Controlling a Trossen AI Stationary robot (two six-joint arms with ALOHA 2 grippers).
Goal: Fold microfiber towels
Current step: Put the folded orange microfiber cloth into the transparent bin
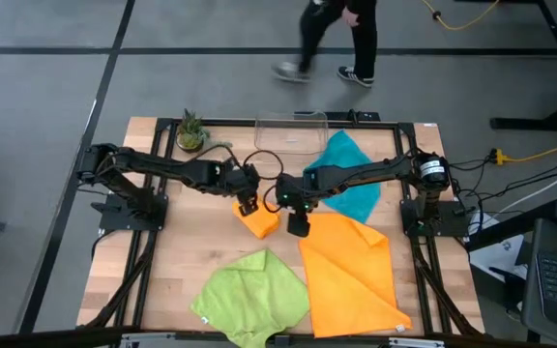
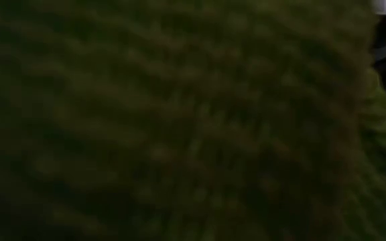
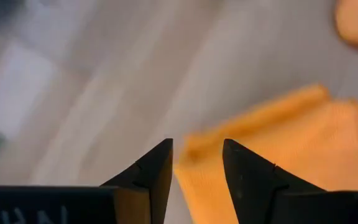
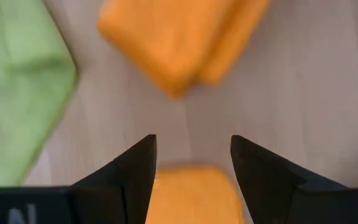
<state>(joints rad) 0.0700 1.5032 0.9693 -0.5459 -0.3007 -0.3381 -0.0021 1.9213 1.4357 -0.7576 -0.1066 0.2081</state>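
**Colleague:** Where did the towels lie, taking the folded orange towel (image 1: 258, 221) as your mark?

**Me:** On my screen the lime green towel (image 1: 252, 294) lay nearest the worktop's (image 1: 162, 280) front edge, and it blocked the low camera. Beside it spread the large orange towel (image 1: 348, 273). The folded one sat mid-worktop. The teal towel (image 1: 348, 179) lay beyond it, near the clear bin (image 1: 291, 130).

**Colleague:** And the pincers?

**Me:** The left pincer (image 1: 248, 204) hovered over the folded towel, fingers apart, gripping nothing. The right pincer (image 1: 298, 226) hung just beside it, over the large orange towel's corner, fingers also apart and empty.
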